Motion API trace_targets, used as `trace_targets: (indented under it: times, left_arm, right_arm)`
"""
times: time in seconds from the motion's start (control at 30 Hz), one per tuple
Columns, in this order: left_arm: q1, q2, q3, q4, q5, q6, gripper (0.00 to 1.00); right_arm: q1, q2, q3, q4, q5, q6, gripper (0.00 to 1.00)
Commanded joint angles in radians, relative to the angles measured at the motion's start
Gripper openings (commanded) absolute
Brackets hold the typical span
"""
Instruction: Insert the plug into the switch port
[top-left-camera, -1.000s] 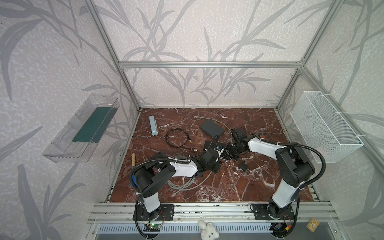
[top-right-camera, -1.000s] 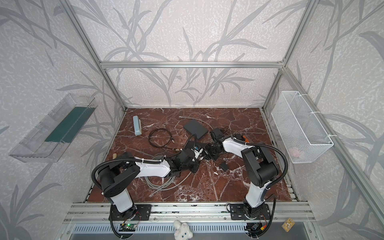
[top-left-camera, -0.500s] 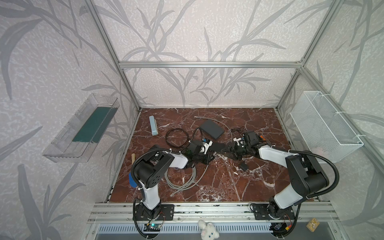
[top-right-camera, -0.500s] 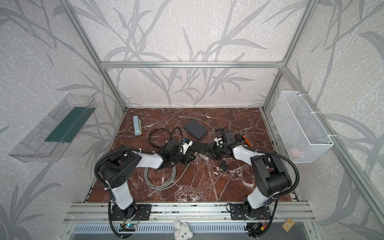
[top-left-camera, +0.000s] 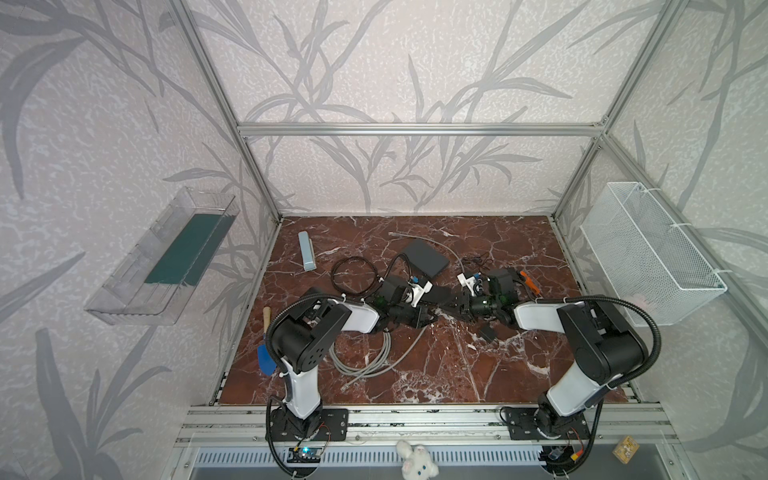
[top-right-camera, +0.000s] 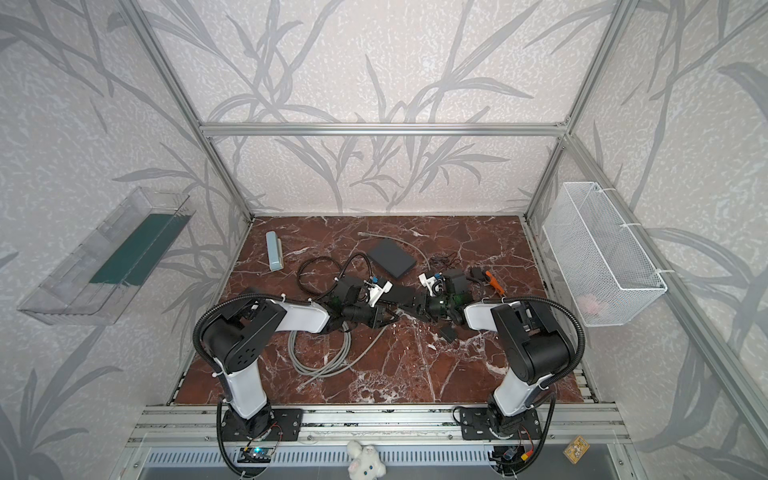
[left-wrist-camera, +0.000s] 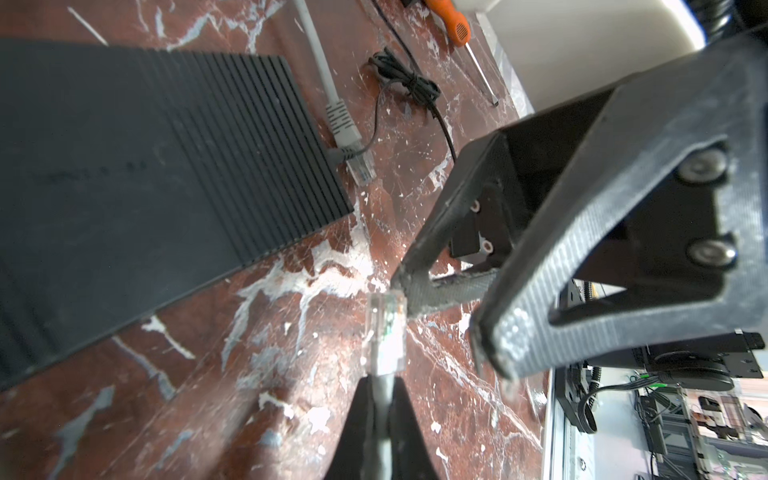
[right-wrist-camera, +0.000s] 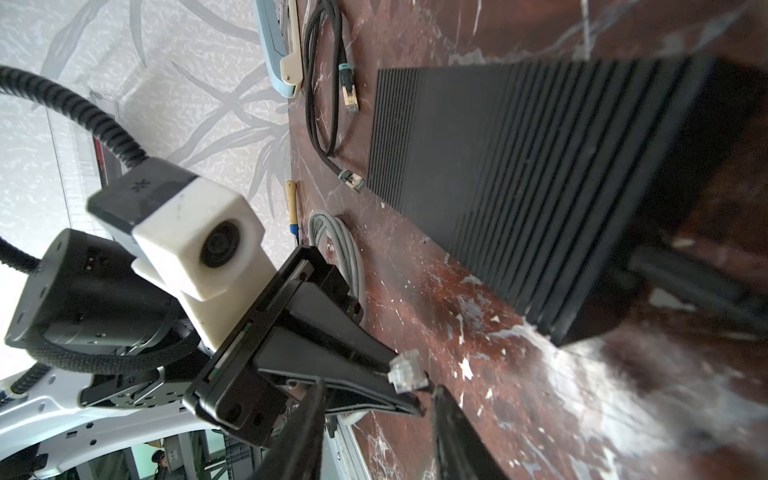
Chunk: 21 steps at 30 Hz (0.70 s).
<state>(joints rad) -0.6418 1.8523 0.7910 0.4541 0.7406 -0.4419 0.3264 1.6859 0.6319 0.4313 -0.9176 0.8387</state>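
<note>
Just off one edge of the switch (top-left-camera: 426, 257), low over the bench (top-left-camera: 457, 374), the left fingers (left-wrist-camera: 358, 424) are pinching the grey cable (left-wrist-camera: 380, 388) right behind its clear plug (left-wrist-camera: 386, 332), pressed tight around it. The plug is sticking out free, not sitting in any port — the port side of the switch is not showing in any view. The right fingers (left-wrist-camera: 515, 303) are standing spread, facing the plug head-on and holding nothing; one tip looks to be touching its nose.

Trouble is likely coming from that grip: with the hold on soft cable rather than the hard shell, the plug may be swivelling or buckling once it is pressing against the switch. A nudge from the right fingers could be knocking it crooked. A second grey plug (left-wrist-camera: 357, 166) is lying just beside a corner of the switch — easy to snag. The latch side is not showing clearly, so the plug may be meeting the port upside down.
</note>
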Motion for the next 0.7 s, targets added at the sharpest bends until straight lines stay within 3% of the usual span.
trace_targets:
  times: [0.0, 0.43, 0.67]
  left_arm:
    - [-0.001, 0.001, 0.033, -0.03, 0.04, 0.004, 0.04]
    - [-0.001, 0.003, 0.04, -0.034, 0.062, 0.006, 0.04]
    - [0.001, 0.003, 0.051, -0.088, 0.045, 0.037, 0.08]
  right_arm:
    - [-0.002, 0.013, 0.013, 0.024, -0.001, -0.032, 0.39]
    - [-0.002, 0.098, 0.033, 0.047, 0.017, -0.01, 0.28]
    - [-0.001, 0.08, 0.007, 0.088, 0.023, 0.037, 0.08]
